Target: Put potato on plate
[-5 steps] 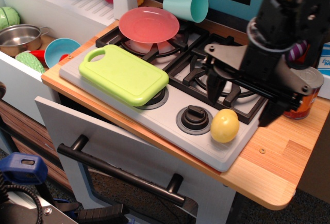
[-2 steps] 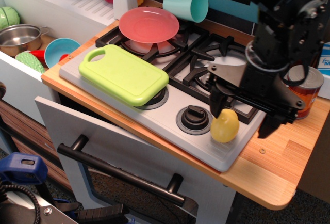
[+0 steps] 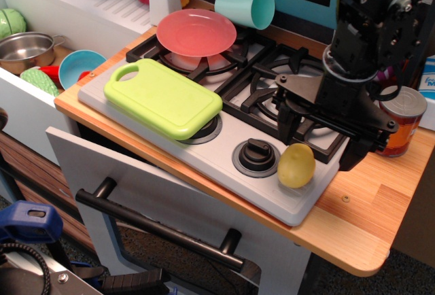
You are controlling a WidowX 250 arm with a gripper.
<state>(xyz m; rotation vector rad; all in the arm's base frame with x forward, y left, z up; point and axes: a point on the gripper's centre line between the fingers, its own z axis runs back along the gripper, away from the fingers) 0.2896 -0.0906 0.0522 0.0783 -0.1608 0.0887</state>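
The pale-yellow potato (image 3: 296, 166) lies on the front right corner of the grey toy stove (image 3: 204, 152), beside a black knob. The coral-pink plate (image 3: 196, 32) rests on the back left burner, empty. My black gripper (image 3: 318, 148) hangs just behind and above the potato, jaws open, with one finger (image 3: 288, 125) at the potato's back left and the other (image 3: 352, 155) to its right. It holds nothing.
A lime-green cutting board (image 3: 163, 98) lies on the stove's front left. A teal cup (image 3: 246, 7) lies on its side behind the plate. An orange can (image 3: 401, 122) stands behind the gripper at the right. A small blue bowl (image 3: 80, 67) and a metal pot (image 3: 26, 49) sit in the sink at the left.
The gripper came down and left toward the potato, then lifted slightly, so the finger no longer overlaps it. The potato and plate have not moved.
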